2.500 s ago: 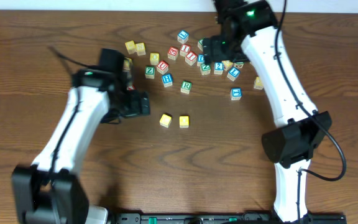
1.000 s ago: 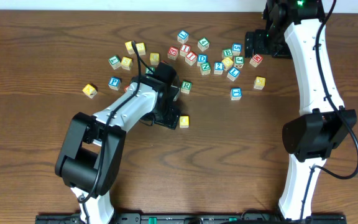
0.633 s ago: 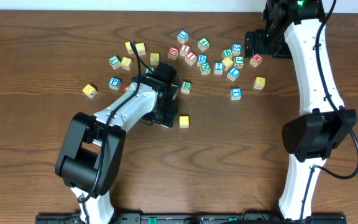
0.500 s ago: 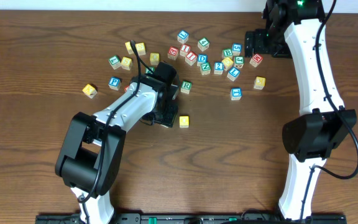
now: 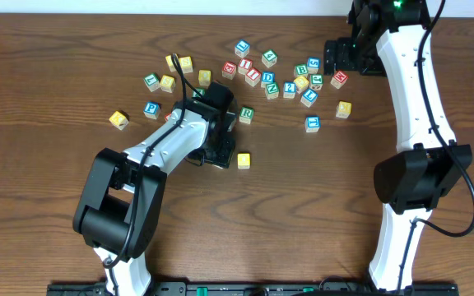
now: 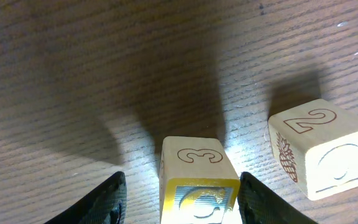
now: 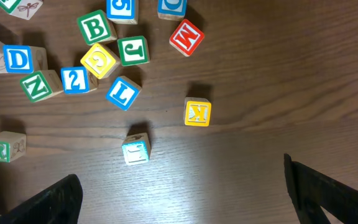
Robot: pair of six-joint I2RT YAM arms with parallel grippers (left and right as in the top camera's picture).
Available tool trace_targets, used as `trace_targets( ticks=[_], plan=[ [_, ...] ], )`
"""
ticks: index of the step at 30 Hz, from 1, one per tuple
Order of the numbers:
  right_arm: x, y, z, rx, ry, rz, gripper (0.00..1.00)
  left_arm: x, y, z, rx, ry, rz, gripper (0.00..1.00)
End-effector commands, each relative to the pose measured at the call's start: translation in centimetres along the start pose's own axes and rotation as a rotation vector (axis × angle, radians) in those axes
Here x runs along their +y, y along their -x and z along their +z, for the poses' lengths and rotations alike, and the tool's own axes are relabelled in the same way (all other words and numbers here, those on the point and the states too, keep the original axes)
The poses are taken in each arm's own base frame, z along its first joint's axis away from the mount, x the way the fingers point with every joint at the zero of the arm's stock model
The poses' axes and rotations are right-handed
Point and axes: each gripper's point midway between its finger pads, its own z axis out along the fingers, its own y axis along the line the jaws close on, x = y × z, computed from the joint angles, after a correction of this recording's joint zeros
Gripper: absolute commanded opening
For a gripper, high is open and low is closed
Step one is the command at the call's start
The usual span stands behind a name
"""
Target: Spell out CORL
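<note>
A block with a yellow C face and a 3 on top [image 6: 199, 163] stands on the table between the fingers of my left gripper [image 6: 179, 202]. The jaws are open; the right finger is almost against the block, the left finger is well apart. In the overhead view the left gripper [image 5: 220, 154] hides this block. A yellow block with a 2 on top and a round letter on its side [image 6: 319, 149] sits just to its right [image 5: 243, 160]. A green R block [image 5: 246, 114] and a blue L block [image 7: 123, 92] lie further back. My right gripper [image 7: 191, 202] is wide open and empty, high at the back right [image 5: 336, 59].
Several letter blocks lie scattered across the back of the table [image 5: 270, 78]. A lone blue block [image 7: 135, 150] and a yellow K block [image 7: 197, 112] lie apart from them. Another yellow block [image 5: 118, 120] lies at the left.
Since 2.5 s ago the left gripper has moved right and come down around the C block, and the right arm has drawn back to the back right. Only the left gripper's jaws have moved in the last second.
</note>
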Motion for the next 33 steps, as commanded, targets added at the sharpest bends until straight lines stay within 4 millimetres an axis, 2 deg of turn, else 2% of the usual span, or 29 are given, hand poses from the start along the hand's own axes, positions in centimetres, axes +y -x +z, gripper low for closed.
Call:
trace_targets(
  ticks=[1,7,14,20,26,33],
  plan=[
    [0.0,-0.1,-0.1,-0.004,-0.009,-0.011,0.99,0.2,-0.6,0.7,0.029,0.006,-0.016,0.56],
    [0.0,0.1,-0.1,-0.011,-0.008,-0.01,0.99,0.2,-1.0,1.3,0.052,0.009,-0.013,0.56],
    [0.0,0.1,-0.1,-0.012,-0.008,-0.01,0.99,0.1,-0.8,1.3,0.045,0.008,-0.011,0.48],
    [0.0,0.1,-0.1,-0.011,-0.009,-0.01,0.99,0.1,-0.9,1.3,0.047,0.012,-0.153,0.37],
    [0.0,0.1,-0.1,-0.011,-0.008,-0.01,0.99,0.2,-1.9,1.3,0.086,0.026,-0.323,0.37],
    [0.0,0.1,-0.1,-0.011,-0.008,-0.01,0.99,-1.0,-2.2,1.2,0.114,-0.043,-0.341,0.37]
  ],
)
